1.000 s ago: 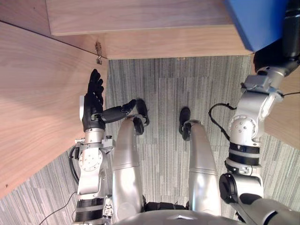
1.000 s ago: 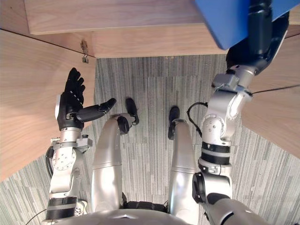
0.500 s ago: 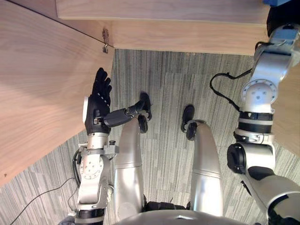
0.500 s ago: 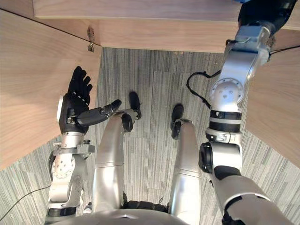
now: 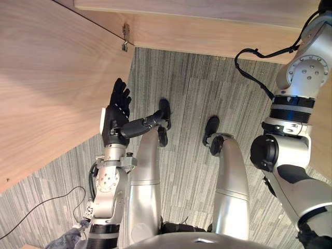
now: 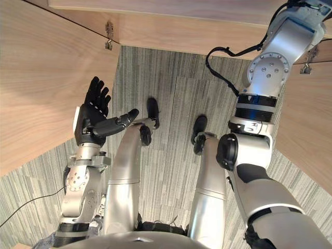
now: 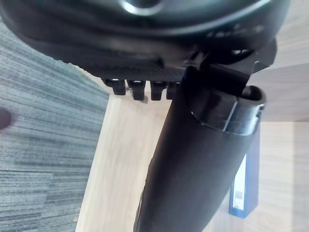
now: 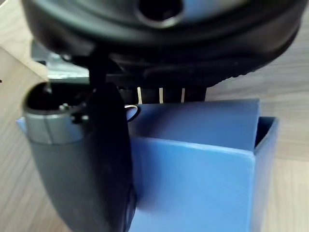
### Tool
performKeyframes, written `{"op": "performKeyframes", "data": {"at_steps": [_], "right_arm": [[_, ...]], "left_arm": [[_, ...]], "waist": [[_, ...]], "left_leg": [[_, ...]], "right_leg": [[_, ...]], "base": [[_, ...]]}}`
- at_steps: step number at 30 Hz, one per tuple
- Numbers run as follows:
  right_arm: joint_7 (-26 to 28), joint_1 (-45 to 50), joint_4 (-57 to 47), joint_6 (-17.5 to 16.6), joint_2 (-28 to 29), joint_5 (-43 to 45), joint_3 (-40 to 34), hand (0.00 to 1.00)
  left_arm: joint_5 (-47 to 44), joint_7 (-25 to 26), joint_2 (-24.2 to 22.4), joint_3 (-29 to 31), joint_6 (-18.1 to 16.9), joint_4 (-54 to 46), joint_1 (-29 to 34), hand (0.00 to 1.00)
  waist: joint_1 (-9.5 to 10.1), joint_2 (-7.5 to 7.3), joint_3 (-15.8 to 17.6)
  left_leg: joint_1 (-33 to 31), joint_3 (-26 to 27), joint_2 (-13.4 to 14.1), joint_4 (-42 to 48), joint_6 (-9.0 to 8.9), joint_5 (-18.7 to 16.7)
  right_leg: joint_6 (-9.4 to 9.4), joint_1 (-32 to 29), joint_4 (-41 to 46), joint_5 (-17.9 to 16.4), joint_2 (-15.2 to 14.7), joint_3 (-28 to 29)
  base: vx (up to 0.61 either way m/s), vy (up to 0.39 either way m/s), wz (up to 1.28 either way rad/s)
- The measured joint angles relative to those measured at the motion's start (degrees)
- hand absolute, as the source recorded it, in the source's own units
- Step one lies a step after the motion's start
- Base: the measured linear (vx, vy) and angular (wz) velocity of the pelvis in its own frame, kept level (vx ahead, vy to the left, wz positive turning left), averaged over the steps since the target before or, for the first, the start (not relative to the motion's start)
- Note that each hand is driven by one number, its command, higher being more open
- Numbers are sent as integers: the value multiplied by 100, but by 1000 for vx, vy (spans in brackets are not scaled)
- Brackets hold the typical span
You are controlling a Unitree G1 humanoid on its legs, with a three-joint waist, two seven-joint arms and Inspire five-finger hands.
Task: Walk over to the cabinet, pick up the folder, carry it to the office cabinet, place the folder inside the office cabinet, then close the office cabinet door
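The blue folder (image 8: 193,183) stands upright against light wood in the right wrist view. My right hand (image 8: 91,159) is shut on it, thumb along its near face and fingers over its far side. My right arm (image 6: 262,78) reaches forward past the cabinet's front edge (image 6: 181,31). In the left wrist view the folder's blue spine (image 7: 244,188) stands on a wooden shelf. My left hand (image 5: 115,116) is open, fingers straight, held just beside the open left cabinet door (image 5: 52,78).
The left door swings from a metal hinge (image 5: 125,37). A second wooden door (image 6: 306,129) with a hinge (image 6: 310,61) stands open on the right. Grey striped carpet (image 5: 187,104) lies between the two doors.
The right arm has stretched forward and taken the blue folder out of the eye views, past the cabinet's edge. The camera has shifted. The left hand keeps its open pose by the door.
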Motion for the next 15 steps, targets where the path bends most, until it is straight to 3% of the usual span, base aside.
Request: {"op": "performKeyframes", "data": {"at_steps": [15], "right_arm": [[-132, -16, 243, 259, -276, -91, 329, 100]], "left_arm": [[-36, -6, -1, -155, 6, 265, 15, 100]], "waist": [[-23, 132, -80]], "left_leg": [[191, -42, -63, -255, -50, 130]], "right_leg": [[-51, 164, -116, 11, -52, -95]], "base": [[-6, 0, 4]]}}
